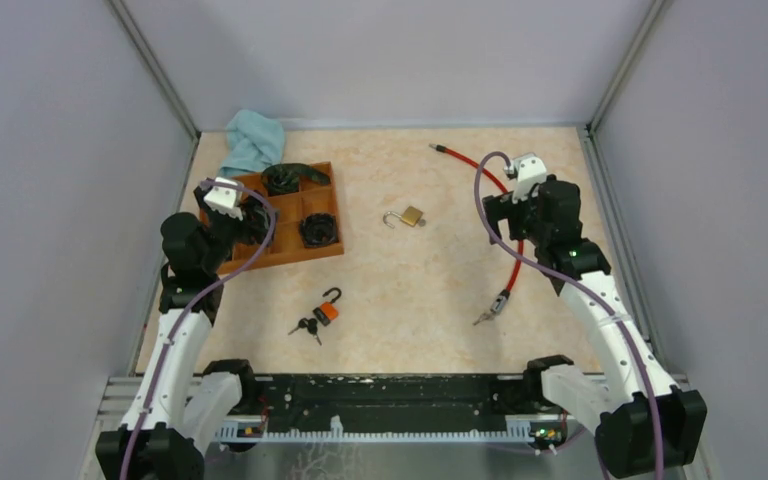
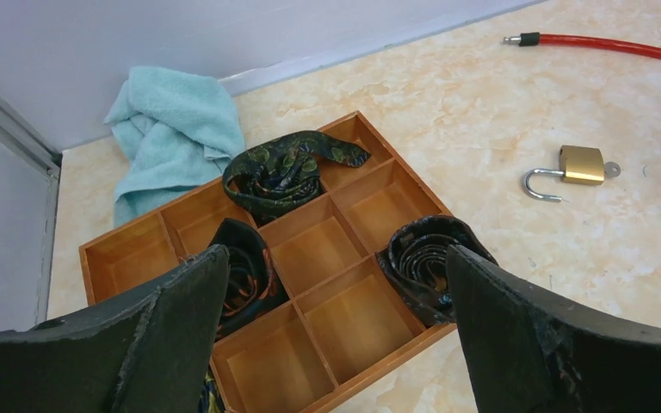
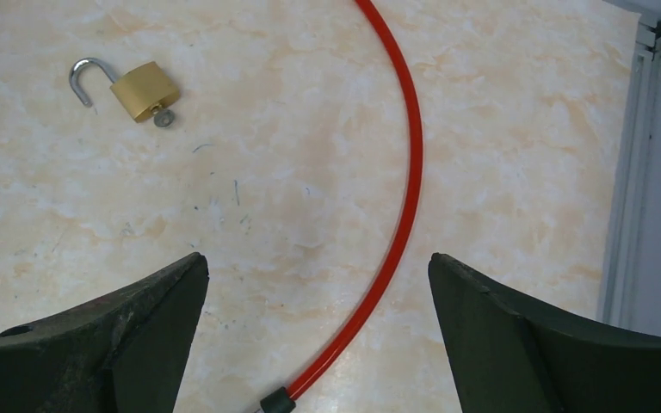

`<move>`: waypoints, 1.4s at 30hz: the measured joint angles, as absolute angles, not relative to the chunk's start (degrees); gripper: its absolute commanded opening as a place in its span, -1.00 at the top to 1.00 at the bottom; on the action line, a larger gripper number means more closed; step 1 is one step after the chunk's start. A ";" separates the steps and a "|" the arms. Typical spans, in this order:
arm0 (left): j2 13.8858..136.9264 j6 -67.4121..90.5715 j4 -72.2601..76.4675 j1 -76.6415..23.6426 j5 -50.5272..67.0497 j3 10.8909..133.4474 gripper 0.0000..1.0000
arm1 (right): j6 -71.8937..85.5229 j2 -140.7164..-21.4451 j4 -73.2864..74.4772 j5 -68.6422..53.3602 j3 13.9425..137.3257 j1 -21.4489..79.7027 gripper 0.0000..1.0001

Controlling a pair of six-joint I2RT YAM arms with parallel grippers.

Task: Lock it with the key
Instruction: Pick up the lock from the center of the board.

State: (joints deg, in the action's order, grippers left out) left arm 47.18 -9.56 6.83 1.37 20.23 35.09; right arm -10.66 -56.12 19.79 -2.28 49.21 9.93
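A brass padlock (image 1: 411,216) lies mid-table with its shackle open; it also shows in the left wrist view (image 2: 581,164) and the right wrist view (image 3: 144,89), with a small silver piece at its base. An orange padlock (image 1: 328,311), shackle open, lies nearer the front with black-headed keys (image 1: 306,327) beside it. My left gripper (image 1: 243,232) (image 2: 336,251) is open and empty above the wooden tray (image 1: 290,258). My right gripper (image 1: 500,215) (image 3: 317,258) is open and empty above a red cable (image 3: 410,189).
The wooden tray (image 2: 413,344) has several compartments, some holding rolled dark ties (image 2: 280,172). A teal towel (image 1: 253,140) (image 2: 172,129) lies behind it by the back wall. The red cable (image 1: 463,158) curves along the right side. Grey walls enclose the table.
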 measured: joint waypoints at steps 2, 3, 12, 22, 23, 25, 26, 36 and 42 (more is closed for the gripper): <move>46.94 -9.41 6.85 1.23 20.34 35.09 -0.99 | -10.31 -55.96 19.81 -3.46 49.21 9.93 -0.98; 46.81 -9.34 6.83 1.21 20.38 35.09 -0.99 | -10.24 -55.86 19.79 -3.99 49.21 9.93 -0.98; 46.02 -8.58 6.83 0.95 20.64 35.09 -0.99 | -9.76 -55.22 20.29 -6.98 50.37 9.82 -0.98; 45.71 -9.26 6.24 0.95 21.19 35.14 -0.99 | -10.02 -54.76 20.91 -4.62 51.57 9.74 -0.98; 45.74 -9.58 6.00 0.93 21.30 35.14 -0.99 | -10.11 -54.76 20.99 -4.12 51.57 9.67 -0.98; 45.74 -10.26 5.48 0.93 21.67 35.22 -0.99 | -10.37 -54.76 21.19 -3.44 51.64 9.58 -0.98; 45.74 -10.70 5.23 0.93 21.85 35.24 -0.99 | -10.44 -54.76 21.52 -3.09 51.81 9.58 -0.98; 47.97 -25.15 -3.38 0.60 33.93 35.77 -0.99 | -13.04 -54.92 22.41 1.21 52.21 12.58 -0.98; 50.22 -36.14 -10.41 -0.43 40.12 35.31 -0.99 | -13.93 -55.70 21.45 0.05 50.63 13.15 -0.98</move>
State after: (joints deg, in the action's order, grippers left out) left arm 50.22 -36.14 -10.41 -0.43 40.12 35.31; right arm -13.93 -55.70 21.45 0.05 50.63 13.15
